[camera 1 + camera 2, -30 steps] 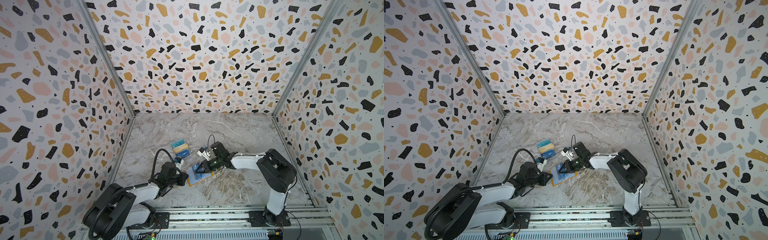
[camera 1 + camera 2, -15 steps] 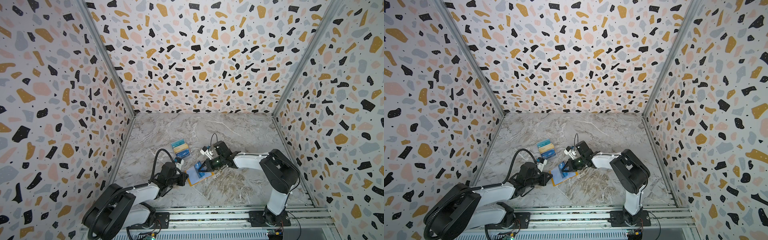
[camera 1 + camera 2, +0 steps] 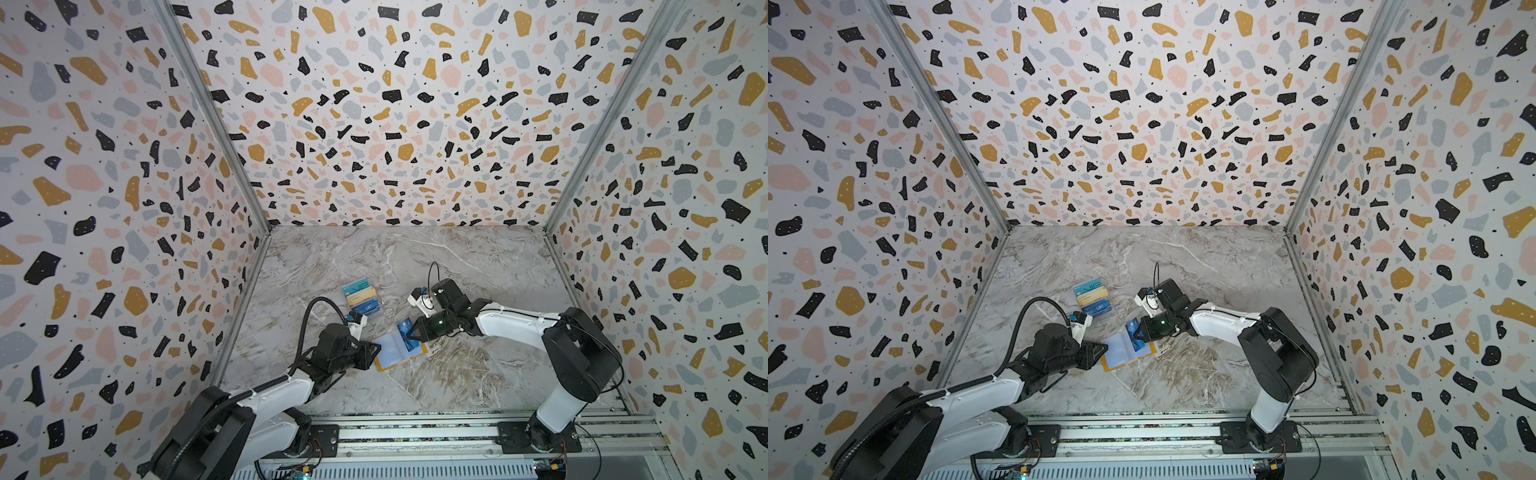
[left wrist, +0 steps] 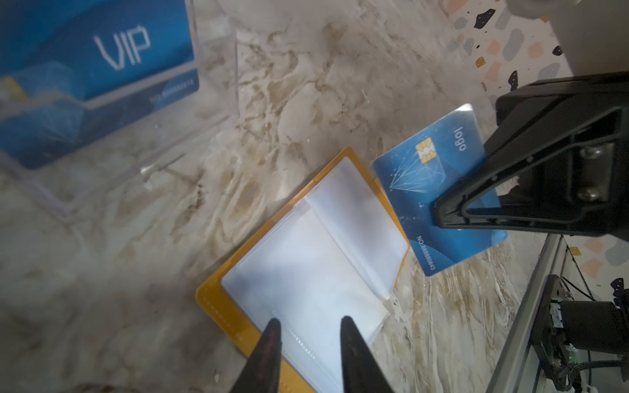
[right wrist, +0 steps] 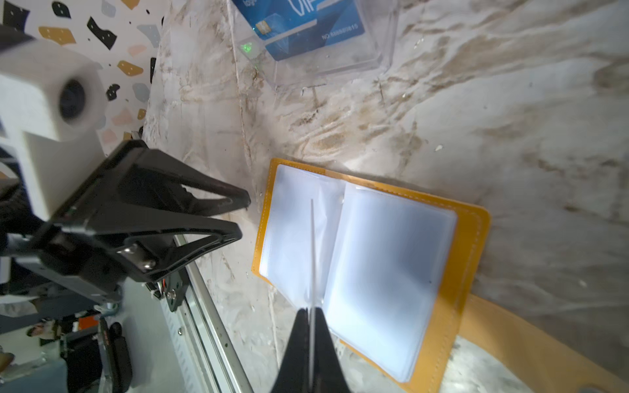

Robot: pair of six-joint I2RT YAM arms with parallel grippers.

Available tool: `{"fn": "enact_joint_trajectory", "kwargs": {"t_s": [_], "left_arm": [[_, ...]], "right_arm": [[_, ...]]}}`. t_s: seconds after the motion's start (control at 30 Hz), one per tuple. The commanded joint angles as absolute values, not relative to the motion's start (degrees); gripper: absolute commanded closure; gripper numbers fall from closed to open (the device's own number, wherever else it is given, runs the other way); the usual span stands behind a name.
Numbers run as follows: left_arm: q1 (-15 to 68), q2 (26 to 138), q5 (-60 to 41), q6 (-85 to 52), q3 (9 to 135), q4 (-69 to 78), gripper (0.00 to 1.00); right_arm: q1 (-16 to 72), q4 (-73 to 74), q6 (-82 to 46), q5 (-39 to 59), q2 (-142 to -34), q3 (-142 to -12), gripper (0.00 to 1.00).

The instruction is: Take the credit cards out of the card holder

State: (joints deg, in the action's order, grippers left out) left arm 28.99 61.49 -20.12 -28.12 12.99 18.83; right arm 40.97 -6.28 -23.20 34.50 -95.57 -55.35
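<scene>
The card holder (image 3: pixel 394 360) (image 3: pixel 1124 356), an orange cover with clear sleeves, lies open on the marble floor. My right gripper (image 3: pixel 411 336) (image 3: pixel 1139 334) (image 5: pixel 311 311) is shut on a blue credit card (image 4: pixel 425 190) (image 3: pixel 406 329), which is tilted up at the holder's far edge. That card shows edge-on in the right wrist view (image 5: pixel 311 255). My left gripper (image 3: pixel 376 349) (image 3: pixel 1104 352) (image 4: pixel 309 325) stands open at the holder's (image 4: pixel 218 299) near-left edge with nothing between its fingers. The sleeves (image 5: pixel 391 258) in view look empty.
A clear acrylic stand (image 3: pixel 361 297) (image 3: pixel 1094 297) (image 4: pixel 211 112) (image 5: pixel 384 54) behind the holder has teal, beige and blue "VIP" cards (image 4: pixel 136 51) in it. Speckled walls close in the left, back and right sides. A metal rail (image 3: pixel 415 432) runs along the front.
My left gripper has opened and let go of the holder's edge. My right gripper has closed fully on the blue card, which now sits a little higher off the sleeves.
</scene>
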Motion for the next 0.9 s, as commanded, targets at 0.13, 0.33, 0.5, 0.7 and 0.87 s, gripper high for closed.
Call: {"fn": "enact_joint_trajectory", "kwargs": {"t_s": [0.13,0.33,0.5,0.7,0.87], "left_arm": [[29.2,53.5,-25.3,-27.8,19.8,15.8,0.47],[29.2,52.5,-34.6,-29.2,23.4,16.8,0.47],[29.2,52.6,-35.4,-28.0,25.4,14.0,0.5],[29.1,52.7,-38.4,-25.6,27.4,10.1,0.57],[29.1,53.1,-45.8,-30.3,26.4,17.7,0.77]], "right_arm": [[40.6,-6.2,-11.6,44.3,-89.4,-57.4,0.98],[40.6,-4.3,-7.9,53.8,-88.2,-58.2,0.98],[40.8,-2.3,-7.2,57.7,-88.5,-58.1,0.98],[41.1,-2.7,-5.4,60.9,-89.2,-59.1,0.99],[41.2,-4.2,-2.3,63.0,-90.4,-59.6,0.99]]}}
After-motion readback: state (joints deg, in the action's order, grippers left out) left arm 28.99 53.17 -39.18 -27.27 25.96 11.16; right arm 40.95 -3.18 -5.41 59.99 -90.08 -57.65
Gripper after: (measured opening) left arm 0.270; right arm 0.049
